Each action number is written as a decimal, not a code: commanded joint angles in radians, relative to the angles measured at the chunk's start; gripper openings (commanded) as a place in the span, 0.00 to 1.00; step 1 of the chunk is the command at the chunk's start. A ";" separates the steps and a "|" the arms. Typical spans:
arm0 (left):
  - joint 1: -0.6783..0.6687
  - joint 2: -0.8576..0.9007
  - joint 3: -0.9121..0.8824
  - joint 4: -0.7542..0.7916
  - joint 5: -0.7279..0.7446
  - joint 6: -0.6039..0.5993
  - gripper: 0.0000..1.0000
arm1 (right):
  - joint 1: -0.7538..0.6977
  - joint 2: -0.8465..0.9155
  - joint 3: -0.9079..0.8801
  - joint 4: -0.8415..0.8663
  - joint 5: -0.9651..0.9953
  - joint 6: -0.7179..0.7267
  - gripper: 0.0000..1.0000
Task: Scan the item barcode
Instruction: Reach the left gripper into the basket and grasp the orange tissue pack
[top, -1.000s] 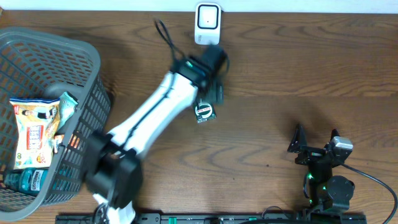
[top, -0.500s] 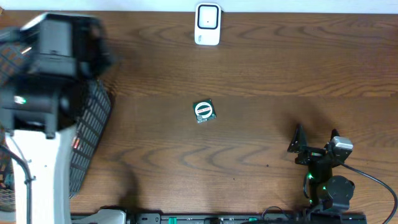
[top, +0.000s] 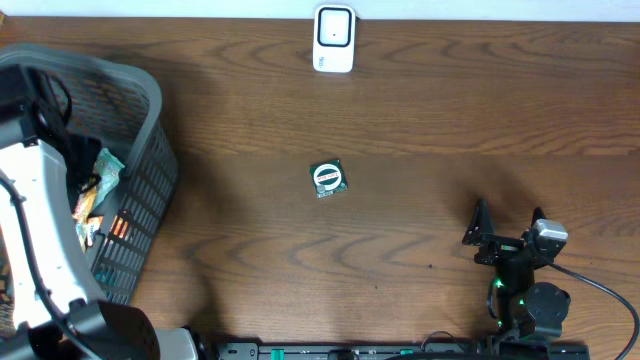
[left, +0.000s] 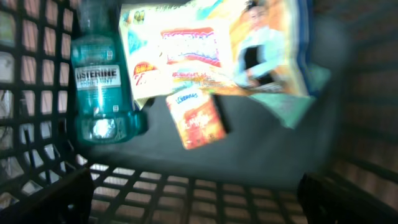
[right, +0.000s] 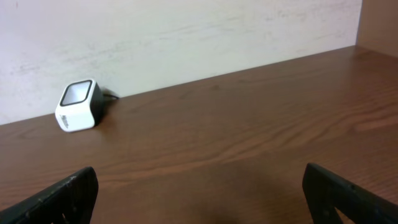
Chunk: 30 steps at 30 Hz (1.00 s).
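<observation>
My right end effector (right: 200, 200) was held up above the table by its near edge, toward its right corner, with its jaws spread as wide as they go and nothing between them. My left end effector (left: 199, 202) hung inside the grey basket (top: 150, 110) at the table's left edge. Its jaws were also fully apart and gripped nothing.

Beneath it on the basket floor lay a teal Listerine bottle (left: 102, 87) close to one mesh wall. A bright snack bag (left: 211, 43) lay just beside the bottle, and a small orange packet (left: 194, 118) lay at the bag's lower edge. That view was blurred, so I could not read the finer print.

Farther out, about the middle of the table, a small dark item with a round white label (top: 328, 179) lay flat on its own, well apart from both end effectors. At the far edge, near its middle, stood the white scanner (top: 334, 38).
</observation>
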 joint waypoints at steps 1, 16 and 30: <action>0.020 0.008 -0.138 0.075 0.030 -0.035 0.97 | 0.005 -0.002 -0.001 -0.005 0.008 0.010 0.99; 0.020 0.032 -0.492 0.476 0.071 -0.035 0.97 | 0.005 -0.002 -0.001 -0.005 0.008 0.010 0.99; 0.020 0.232 -0.498 0.562 0.070 -0.035 0.84 | 0.005 -0.002 -0.001 -0.005 0.008 0.010 0.99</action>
